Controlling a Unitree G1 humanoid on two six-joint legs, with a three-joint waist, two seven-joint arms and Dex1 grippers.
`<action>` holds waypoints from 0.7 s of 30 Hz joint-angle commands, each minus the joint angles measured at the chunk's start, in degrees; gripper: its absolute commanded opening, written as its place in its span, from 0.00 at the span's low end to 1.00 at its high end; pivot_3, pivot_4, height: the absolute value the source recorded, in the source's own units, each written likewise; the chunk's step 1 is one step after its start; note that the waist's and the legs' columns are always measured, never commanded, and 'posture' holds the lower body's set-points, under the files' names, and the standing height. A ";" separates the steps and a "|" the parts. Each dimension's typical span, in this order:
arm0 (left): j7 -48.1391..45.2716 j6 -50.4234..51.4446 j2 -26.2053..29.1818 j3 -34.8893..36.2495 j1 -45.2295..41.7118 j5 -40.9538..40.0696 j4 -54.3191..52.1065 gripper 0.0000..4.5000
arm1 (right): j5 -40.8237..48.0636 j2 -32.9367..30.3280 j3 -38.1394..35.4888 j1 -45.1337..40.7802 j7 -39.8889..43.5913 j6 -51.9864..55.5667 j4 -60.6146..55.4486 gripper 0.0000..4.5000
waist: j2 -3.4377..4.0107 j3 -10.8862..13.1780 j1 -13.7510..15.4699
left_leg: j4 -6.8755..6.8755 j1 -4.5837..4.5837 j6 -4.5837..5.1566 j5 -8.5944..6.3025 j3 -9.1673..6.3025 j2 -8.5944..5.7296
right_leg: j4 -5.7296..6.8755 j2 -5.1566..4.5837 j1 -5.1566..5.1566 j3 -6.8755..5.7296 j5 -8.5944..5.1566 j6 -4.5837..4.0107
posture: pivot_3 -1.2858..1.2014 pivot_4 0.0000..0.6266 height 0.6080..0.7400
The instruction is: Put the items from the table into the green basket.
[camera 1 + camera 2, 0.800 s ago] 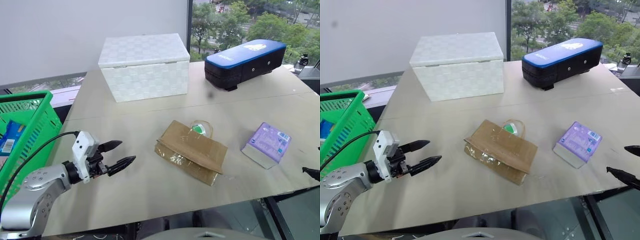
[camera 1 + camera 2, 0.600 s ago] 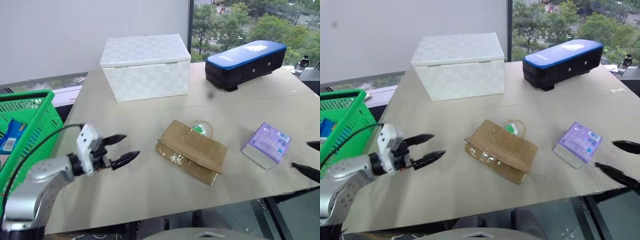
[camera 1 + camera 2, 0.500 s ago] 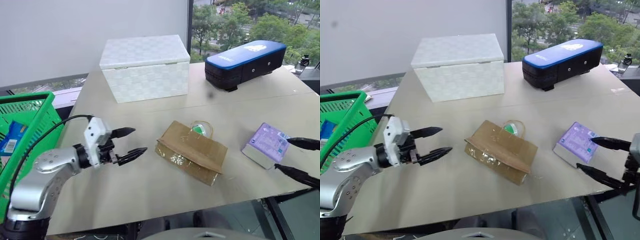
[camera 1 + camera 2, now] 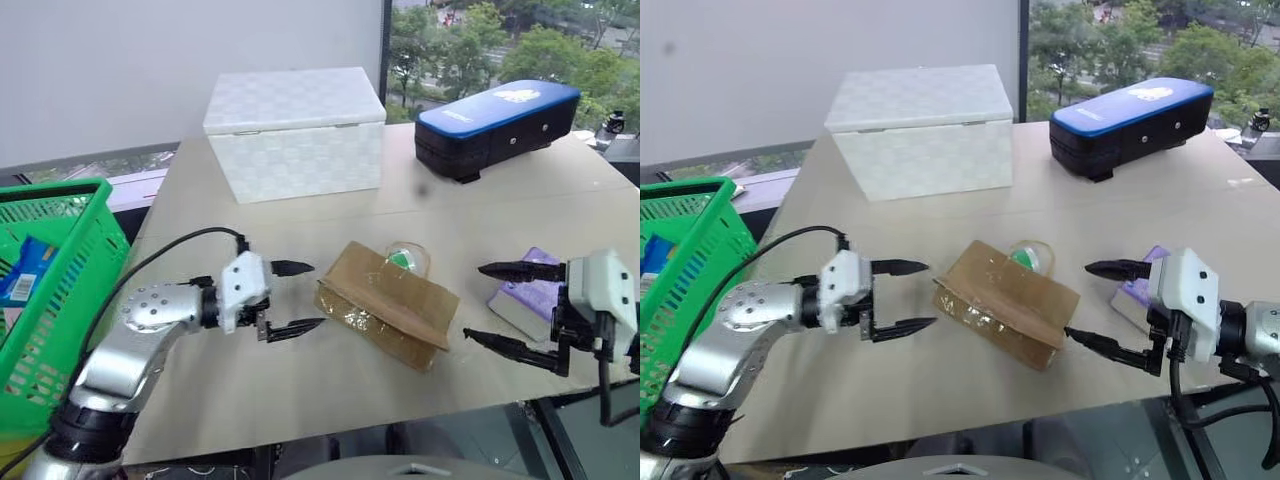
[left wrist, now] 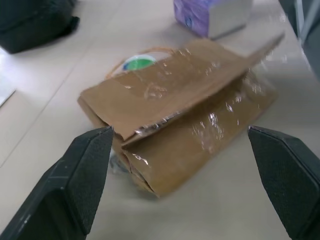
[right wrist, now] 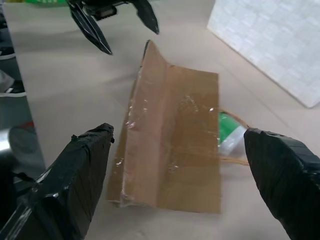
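Matte beige bench (image 4: 300, 380); flat brown paper bag (image 4: 387, 316) w/ glossy tape patches lies mid-bench, green tube (image 4: 402, 259) w/ rounded end poking out behind it. Left hand (image 4: 296, 297) open, black tapered fingers spread, empty, just beside bag's near-left end; right hand (image 4: 1092, 305) open too, empty, at bag's other side. Lilac soft rect. pack (image 5: 210, 15) sits behind right hand. Green lattice plastic basket (image 4: 55, 270) off bench's left edge, blue pkg inside. White woven lidded box (image 4: 296, 131) & black case w/ blue top (image 4: 497, 128) at far side.
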 commanded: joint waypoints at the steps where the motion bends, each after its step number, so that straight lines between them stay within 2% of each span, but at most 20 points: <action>1: -1.19 -6.81 -2.07 -3.95 -4.66 4.31 3.95 0.99 | 0.38 -0.57 -4.56 2.82 3.04 -1.51 -1.23 1.00 | -0.04 -0.02 0.21 | 0.01 -0.01 0.02 -0.01 0.02 0.01 | -0.01 -0.01 0.00 0.04 0.01 0.00 | 0.48 0.01 1.00; 7: -3.05 -13.89 -4.26 -9.11 -9.27 9.56 11.43 0.99 | 1.27 0.66 -11.86 8.79 7.13 -3.12 -2.83 1.00 | -0.01 -0.03 -0.50 | 0.01 0.07 0.18 -0.10 0.05 0.08 | 0.00 -0.07 0.00 0.20 0.00 0.02 | 0.47 0.02 1.00; 11: -4.09 -15.16 -4.91 -10.23 -11.43 10.47 14.05 0.72 | 0.89 2.17 -13.66 11.68 6.95 -3.96 -4.37 1.00 | -0.04 -0.04 -1.34 | 0.03 0.06 0.18 -0.10 0.09 0.08 | 0.04 0.00 0.00 0.16 -0.01 0.03 | 0.45 0.03 1.00; 14: -4.29 -16.57 -5.27 -10.30 -12.51 10.95 15.60 0.39 | 0.27 3.26 -13.85 13.14 6.29 -4.58 -5.24 1.00 | -0.02 -0.05 -2.01 | 0.04 0.09 0.18 -0.10 0.09 0.11 | 0.05 0.01 0.00 0.20 -0.01 0.03 | 0.45 0.03 1.00; 16: -4.15 -18.61 -4.77 -9.98 -12.86 11.78 16.83 0.20 | 0.15 3.81 -13.35 13.12 5.38 -5.06 -5.49 1.00 | -0.03 -0.05 -2.77 | 0.04 0.10 0.18 -0.10 0.08 0.11 | 0.06 0.01 0.00 0.22 -0.01 0.04 | 0.45 0.03 1.00; 17: -4.06 -20.41 -4.39 -9.81 -12.93 12.46 17.58 0.07 | 0.00 3.95 -13.00 13.07 5.04 -5.35 -5.58 1.00 | -0.02 -0.05 -2.86 | 0.04 0.10 0.18 -0.10 0.05 0.11 | 0.05 0.00 0.00 0.23 0.00 0.05 | 0.45 0.03 1.00; 18: -3.15 -22.41 -4.22 -8.82 -12.89 12.87 18.42 0.00 | 0.10 4.26 -12.41 12.63 4.54 -5.70 -5.67 1.00 | -0.02 -0.04 -3.06 | 0.04 0.12 0.18 -0.10 0.04 0.12 | 0.06 0.00 0.00 0.27 0.00 0.05 | 0.45 0.03 1.00; 21: -0.19 -25.18 -3.43 -2.76 -11.21 9.81 18.70 0.00 | 2.48 5.23 -10.77 10.16 2.27 -6.25 -6.37 1.00 | -0.05 -0.03 -3.65 | 0.04 0.12 0.18 -0.10 0.00 0.15 | 0.06 -0.03 0.00 0.28 0.00 0.05 | 0.45 0.03 1.00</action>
